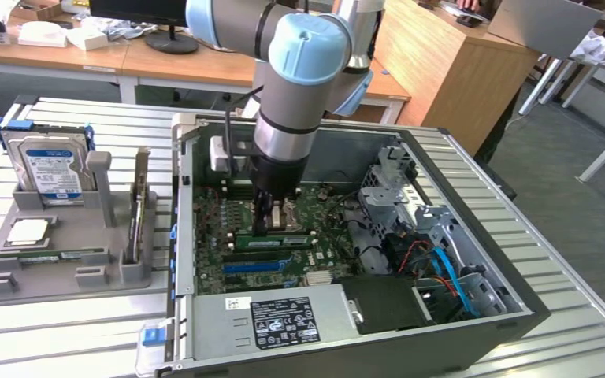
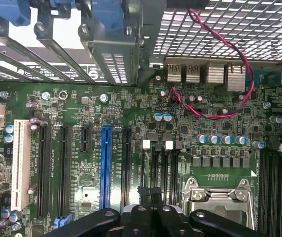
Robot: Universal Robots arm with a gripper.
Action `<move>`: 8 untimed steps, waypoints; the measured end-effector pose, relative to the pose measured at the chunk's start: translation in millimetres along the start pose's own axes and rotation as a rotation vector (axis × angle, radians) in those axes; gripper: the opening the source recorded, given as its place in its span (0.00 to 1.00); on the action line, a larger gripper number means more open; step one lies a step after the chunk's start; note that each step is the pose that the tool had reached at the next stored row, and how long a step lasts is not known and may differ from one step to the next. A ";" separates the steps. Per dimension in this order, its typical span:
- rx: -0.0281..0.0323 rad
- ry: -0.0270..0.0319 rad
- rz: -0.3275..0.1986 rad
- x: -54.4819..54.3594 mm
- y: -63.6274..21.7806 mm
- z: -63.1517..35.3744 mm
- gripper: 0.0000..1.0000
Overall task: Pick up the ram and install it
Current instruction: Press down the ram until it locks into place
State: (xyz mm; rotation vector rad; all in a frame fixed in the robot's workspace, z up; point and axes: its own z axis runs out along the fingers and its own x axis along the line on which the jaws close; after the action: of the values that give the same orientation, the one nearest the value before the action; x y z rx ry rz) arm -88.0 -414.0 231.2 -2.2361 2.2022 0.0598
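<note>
My gripper (image 1: 265, 224) reaches down into the open computer case, low over the motherboard (image 1: 218, 236) beside the CPU socket (image 2: 219, 197). In the wrist view its black fingertips (image 2: 141, 190) are pressed together and I see nothing between them, so the gripper (image 2: 149, 191) is shut. A long, narrow green ram stick (image 1: 273, 240) lies along the motherboard's slots just in front of the fingers in the exterior view. Whether the fingers touch it I cannot tell. Another green stick (image 1: 53, 256) lies flat on the grey holder (image 1: 61, 276) to the exterior view's left.
The grey holder also carries a hard drive (image 1: 50, 169), a square silver CPU chip (image 1: 29, 230) and a thin upright board (image 1: 139, 197). Inside the case (image 1: 471, 236) sit the drive cage (image 1: 397, 193), blue cables (image 1: 450, 272) and power supply (image 1: 271, 319). A red-black wire (image 2: 239, 64) loops over the board.
</note>
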 end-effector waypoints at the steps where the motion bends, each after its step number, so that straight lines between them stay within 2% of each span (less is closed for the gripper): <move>1: -0.0001 0.0002 0.000 0.0 0.0 0.4 0.10; 8: 0.0001 -0.0001 0.000 0.1 -0.1 2.0 0.10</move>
State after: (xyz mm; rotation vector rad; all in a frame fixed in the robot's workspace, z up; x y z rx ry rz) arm -88.0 -414.0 229.2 -2.2361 2.2021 0.0598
